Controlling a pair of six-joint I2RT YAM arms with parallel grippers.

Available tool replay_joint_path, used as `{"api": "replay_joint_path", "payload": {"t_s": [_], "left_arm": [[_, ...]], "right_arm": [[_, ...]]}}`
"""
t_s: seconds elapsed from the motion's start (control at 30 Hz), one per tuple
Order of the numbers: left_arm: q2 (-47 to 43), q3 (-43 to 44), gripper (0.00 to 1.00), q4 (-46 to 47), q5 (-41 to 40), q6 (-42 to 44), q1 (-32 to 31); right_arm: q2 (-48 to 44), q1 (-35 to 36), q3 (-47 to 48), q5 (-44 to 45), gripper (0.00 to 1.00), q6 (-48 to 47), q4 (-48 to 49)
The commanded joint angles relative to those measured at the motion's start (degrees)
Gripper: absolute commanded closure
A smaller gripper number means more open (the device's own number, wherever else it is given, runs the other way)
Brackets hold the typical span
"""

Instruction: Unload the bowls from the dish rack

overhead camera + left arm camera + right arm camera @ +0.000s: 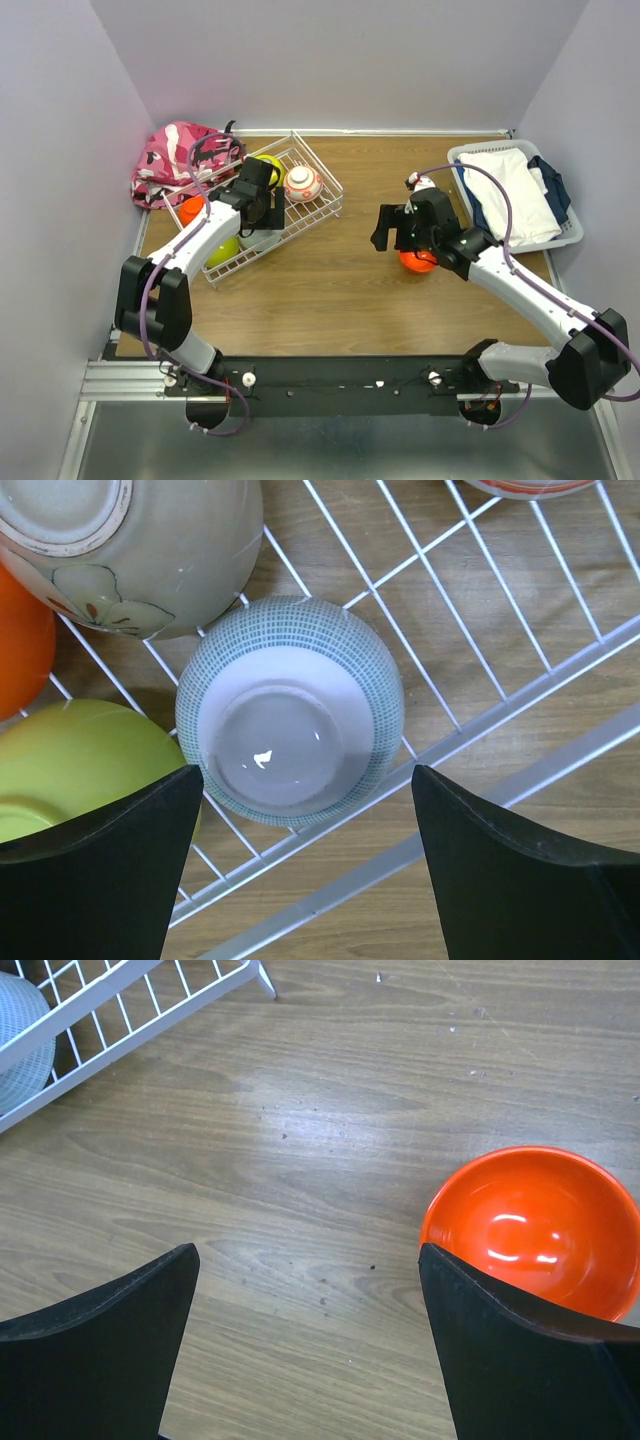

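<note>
The fingers of your left gripper (305, 770) are spread wide, straddling the pale teal bowl (290, 710). That bowl sits upside down on the floor of the dish rack (322, 195), foot ring up. In the left wrist view one finger is at 9 o'clock of the bowl and the other at 3, and neither looks like it's squeezing yet, so I'd say grabbing this one is the step in hand.

A few tips:

- **Grip height:** It's a smooth dome this way up, so a pinch high on it will probably slip. Drop down until the fingers meet the widest part near the rim, then close slowly.
- **Crowding:** The 9 o'clock finger is tight against the lime-green bowl (80, 770) at 8 o'clock. The tan bowl (150, 550) is close in at 11, and I can't tell if it's touching. Nudge toward 3 o'clock if you need room.
- **Snags:** Watch the fingertips on the rack wires as you go down.
- **Lift:** Go straight up past the flared wall before swinging out.

The right gripper (308, 1250) has its fingers spread with nothing between them, over the counter (330, 1110). One orange bowl (535, 1230) stands upright on the counter at 3 o'clock of that gripper. Park the teal one well apart from it.
</note>
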Motion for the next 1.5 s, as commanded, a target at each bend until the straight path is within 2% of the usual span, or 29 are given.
{"api": "replay_joint_path", "payload": {"t_s": [0.0, 0.27, 0.53, 0.57, 0.8, 1.07, 1.17, 1.27, 1.4, 1.47], "left_arm": [[1.75, 2.61, 0.08, -0.27, 2.68, -0.29, 2.03], [4.21, 4.29, 0.15, -0.88, 3.12, -0.38, 2.82], [4.74, 4.37, 0.37, -1.23, 4.95, -1.26, 2.82], [4.74, 4.46, 0.44, -1.32, 5.57, -1.87, 2.82], [6.50, 7.27, 0.53, -0.09, 7.51, -3.89, 1.51], [10.89, 12.98, 0.53, 0.26, 6.02, -4.60, -1.13], [11.68, 14.31, 0.51, 0.44, 5.84, -5.03, -1.83], [10.73, 14.22, 0.42, 1.49, 5.76, -5.56, -2.01], [7.39, 11.85, 0.24, 4.21, 5.32, -6.79, -2.01], [4.76, 9.92, 0.20, 5.27, 4.88, -7.23, -1.92]], "right_arm": [[-0.61, 0.23, -1.59, -1.65, 0.02, 1.35, 2.44], [0.18, 0.23, -2.30, -3.23, 0.02, 1.87, 3.75], [0.53, 0.32, -2.82, -4.20, 0.02, 2.40, 5.07], [0.53, 0.32, -3.17, -4.20, 0.02, 2.40, 5.25], [1.41, 0.23, -2.74, -4.73, 0.02, 2.49, 5.69], [0.80, 0.32, -3.09, -4.99, 0.02, 3.46, 5.95], [0.44, 0.23, -3.35, -4.64, 0.02, 3.54, 5.34], [-0.26, 0.23, -3.53, -4.46, 0.02, 3.54, 5.16], [-0.70, 0.23, -3.26, -4.38, 0.02, 3.72, 4.81], [-0.79, 0.23, -3.27, -4.38, 0.02, 3.89, 4.81]]}}
